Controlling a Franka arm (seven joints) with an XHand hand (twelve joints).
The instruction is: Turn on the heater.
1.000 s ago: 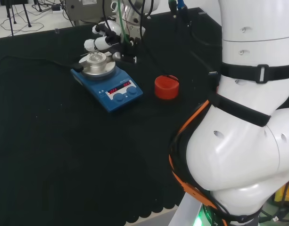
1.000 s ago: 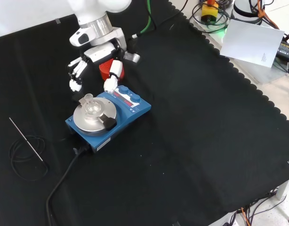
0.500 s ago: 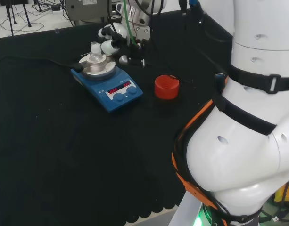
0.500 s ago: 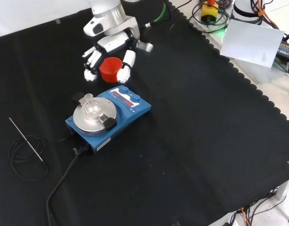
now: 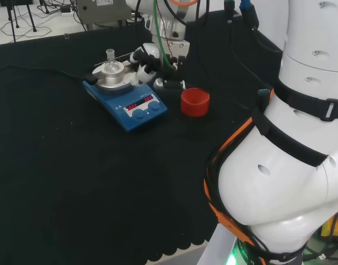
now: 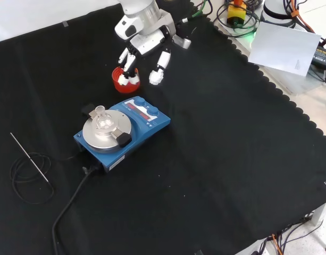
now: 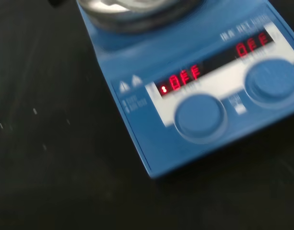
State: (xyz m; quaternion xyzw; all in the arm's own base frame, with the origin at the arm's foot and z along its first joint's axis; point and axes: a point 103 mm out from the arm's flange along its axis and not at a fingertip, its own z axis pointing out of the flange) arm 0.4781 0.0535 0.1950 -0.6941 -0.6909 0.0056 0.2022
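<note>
So the hand (image 6: 144, 58) has pulled away from the heater (image 6: 122, 133): a second ago in the front view it was hanging right over the plate and the knobs, half a second ago it was already backing off toward 12 o'clock, and now it sits up above the red ring stand (image 6: 123, 79), well apart from the blue box. Its fingers are relaxed and spread, holding nothing, with a couple of fingertips down near the red ring's rim (can't tell if they actually touch it). In the head view the same retreat reads as the hand sliding from the heater's 12 o'clock round to about its 2 o'clock, between the plate and the red ring. The heater itself hasn't budged: it sits mid-left on the black tabletop (image 6: 232, 159), cable trailing off toward 7 o'clock, with a small clear glass flask (image 6: 101, 118) on the round metal plate. The wrist view looks down on the front panel, two round knobs (image 7: 200, 116) below glowing red displays. My guess is the knob press or turn is still to come, as both displays read OFF, so the task looks unfinished, though I wouldn't swear to it from the panel alone.
</note>
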